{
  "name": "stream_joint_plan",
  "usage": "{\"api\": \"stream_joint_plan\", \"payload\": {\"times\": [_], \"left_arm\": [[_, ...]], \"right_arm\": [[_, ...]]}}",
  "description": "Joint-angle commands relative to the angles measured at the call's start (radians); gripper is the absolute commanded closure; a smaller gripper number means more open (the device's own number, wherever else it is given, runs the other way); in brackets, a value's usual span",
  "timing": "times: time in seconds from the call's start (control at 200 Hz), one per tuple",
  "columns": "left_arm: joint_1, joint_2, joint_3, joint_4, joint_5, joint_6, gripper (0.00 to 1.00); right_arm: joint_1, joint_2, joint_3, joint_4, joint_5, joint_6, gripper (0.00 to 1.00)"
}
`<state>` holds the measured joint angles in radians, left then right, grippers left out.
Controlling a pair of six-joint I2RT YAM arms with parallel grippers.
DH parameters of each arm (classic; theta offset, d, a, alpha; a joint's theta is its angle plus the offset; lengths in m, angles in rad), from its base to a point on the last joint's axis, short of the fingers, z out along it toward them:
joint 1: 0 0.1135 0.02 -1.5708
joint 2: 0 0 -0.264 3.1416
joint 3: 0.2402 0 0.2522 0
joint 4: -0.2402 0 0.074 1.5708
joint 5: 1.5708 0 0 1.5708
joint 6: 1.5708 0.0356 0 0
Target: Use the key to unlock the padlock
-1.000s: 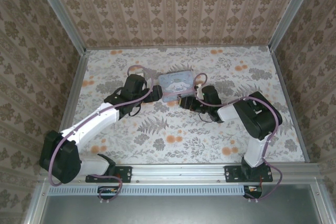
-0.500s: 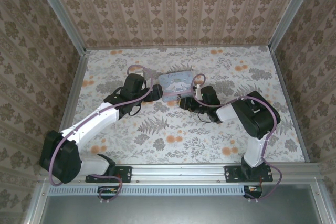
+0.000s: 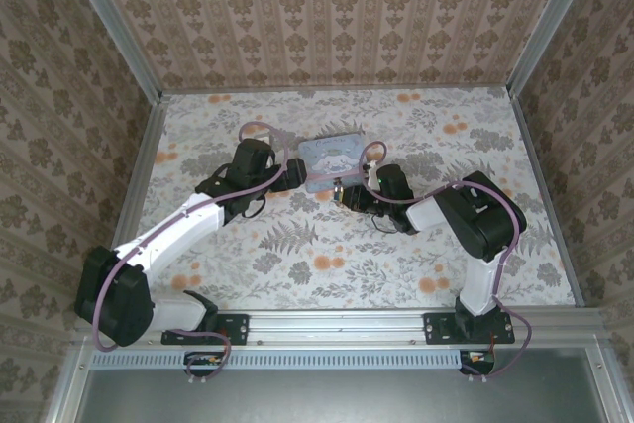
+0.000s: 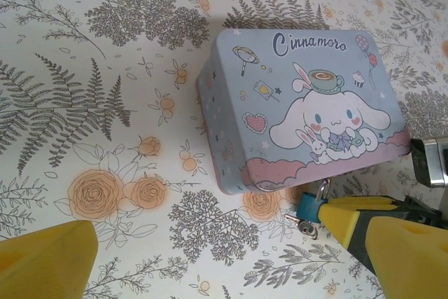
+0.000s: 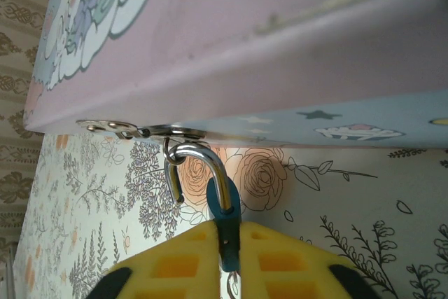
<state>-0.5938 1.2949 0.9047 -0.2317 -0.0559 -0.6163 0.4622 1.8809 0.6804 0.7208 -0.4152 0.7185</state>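
A small blue padlock hangs by its steel shackle from the hasp ring of a pastel cartoon tin. One leg of the shackle is out of the body and hangs free. My right gripper is shut on the padlock body, at the tin's near edge. A key sticks out of the padlock's bottom end. My left gripper is open with nothing between its fingers, just left of the tin.
The tin lies mid-table on a floral cloth. Patterned walls stand on the left, back and right. Open tabletop lies in front of the arms and towards both back corners.
My right gripper has shifted slightly left with the padlock, and the tin has stayed as it was. The left arm has hardly moved.
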Motion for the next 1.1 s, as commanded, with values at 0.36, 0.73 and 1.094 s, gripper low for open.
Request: {"api": "stream_joint_plan", "payload": {"times": [0.36, 0.73, 1.094], "left_arm": [[-0.016, 0.106, 0.084, -0.043, -0.045, 0.094, 0.00], [-0.076, 0.331, 0.272, -0.107, -0.181, 0.158, 0.00], [-0.131, 0.466, 0.344, -0.143, -0.270, 0.189, 0.00]], "right_arm": [[-0.006, -0.025, -0.068, 0.064, 0.040, 0.117, 1.00], [-0.020, -0.058, -0.136, 0.159, 0.065, 0.241, 1.00], [-0.036, -0.095, -0.153, 0.122, 0.106, 0.278, 1.00]]}}
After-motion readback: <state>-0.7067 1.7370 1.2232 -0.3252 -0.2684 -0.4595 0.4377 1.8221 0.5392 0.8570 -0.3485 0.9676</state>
